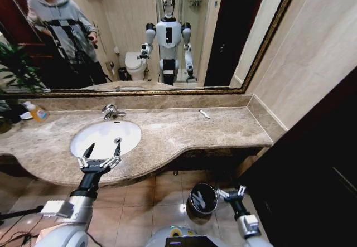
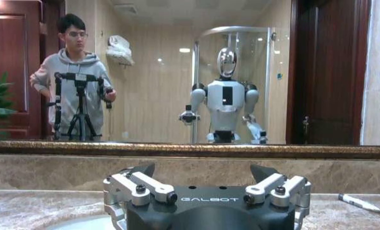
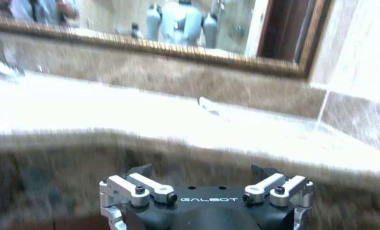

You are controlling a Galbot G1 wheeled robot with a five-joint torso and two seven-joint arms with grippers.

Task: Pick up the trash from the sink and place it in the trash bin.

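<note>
The sink (image 1: 106,137) basin looked bare of litter, so most of the job appeared done. The trash bin (image 1: 202,198) stood on the floor under the counter (image 1: 184,132), something pale inside. One small white item (image 1: 204,114) lay on the counter near the mirror (image 1: 167,29), possibly left to collect. Left gripper (image 1: 100,156) hung released over the basin's front rim; right gripper (image 1: 233,192) released beside the bin. Soap bottle (image 1: 37,112) stood far left.

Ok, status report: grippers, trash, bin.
Left gripper open, empty, at the sink's front rim. Right gripper open, low beside the trash bin. One white trash item on the counter near the mirror. Nothing in the way.
</note>
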